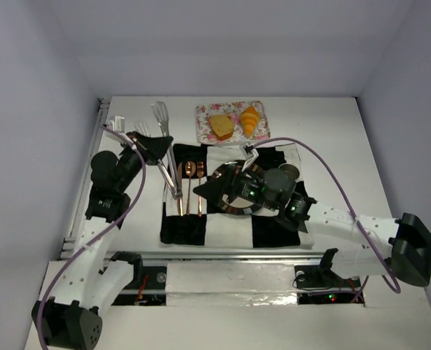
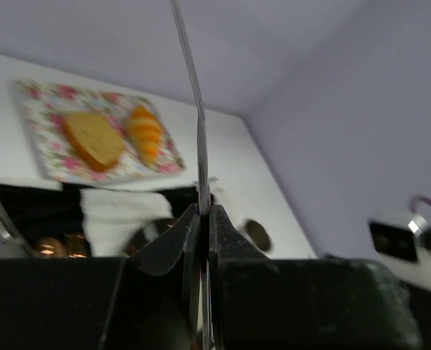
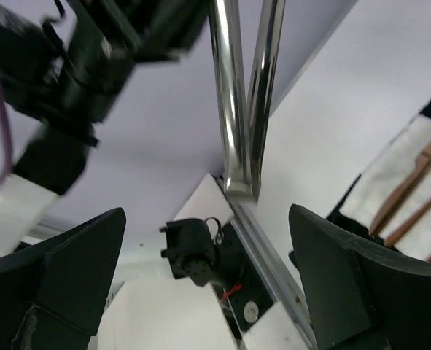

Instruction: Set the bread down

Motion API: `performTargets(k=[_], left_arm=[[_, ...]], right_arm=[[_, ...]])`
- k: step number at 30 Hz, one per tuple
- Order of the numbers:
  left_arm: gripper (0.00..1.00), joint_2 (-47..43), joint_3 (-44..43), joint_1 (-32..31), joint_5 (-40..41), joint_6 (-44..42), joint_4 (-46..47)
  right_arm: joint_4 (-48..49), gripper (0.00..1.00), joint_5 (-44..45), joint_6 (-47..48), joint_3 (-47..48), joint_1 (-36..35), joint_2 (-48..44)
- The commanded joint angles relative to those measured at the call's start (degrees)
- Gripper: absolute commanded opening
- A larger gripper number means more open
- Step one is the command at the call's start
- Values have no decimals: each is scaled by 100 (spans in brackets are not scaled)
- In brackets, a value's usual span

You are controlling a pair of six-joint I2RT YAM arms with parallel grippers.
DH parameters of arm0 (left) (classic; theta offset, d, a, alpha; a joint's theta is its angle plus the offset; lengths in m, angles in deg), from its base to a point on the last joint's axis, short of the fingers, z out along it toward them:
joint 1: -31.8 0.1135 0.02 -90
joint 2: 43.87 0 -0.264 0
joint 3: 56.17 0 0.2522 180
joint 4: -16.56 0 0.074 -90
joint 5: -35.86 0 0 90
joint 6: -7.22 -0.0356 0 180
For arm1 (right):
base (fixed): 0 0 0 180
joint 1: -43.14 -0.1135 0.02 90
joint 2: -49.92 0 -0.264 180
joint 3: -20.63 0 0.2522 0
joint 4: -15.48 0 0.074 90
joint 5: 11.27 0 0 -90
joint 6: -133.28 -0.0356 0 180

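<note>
I have the left fingers pinched narrow on a pair of metal tongs; the left wrist view shows both pads pressed flat against the thin steel blade, which rises straight up out of the grip. From above, the tongs lie along the left border of the checkered cloth, just beside the copper cutlery.

The right fingers stand spread wide with nothing between them, hovering over the cloth near a dark plate that the arm mostly hides. The right wrist view looks up between them at the two shiny arms of the tongs.

The bread sits at the far side of the surface, on a floral tray: the bread slice on the left and the croissant just beside it on the right, almost touching. Both pieces are well apart from either set of fingers. The tray lies beyond the cloth's far edge, ahead and to the right of the left fingers, and ahead of the right ones.
</note>
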Motion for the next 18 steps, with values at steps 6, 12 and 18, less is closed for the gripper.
performTargets(k=[6,12,18], left_arm=[[0,-668,1379,-6,-2302,2979,3894],[0,-545,1952,-59,-2523,3967,5796],[0,-369,2331,-111,-2514,4460,6851]], right_arm=[[923,100,-263,-50,501,10,618],[1387,100,-570,-367,484,10,1092],[2513,96,-1186,-842,457,10,1620]])
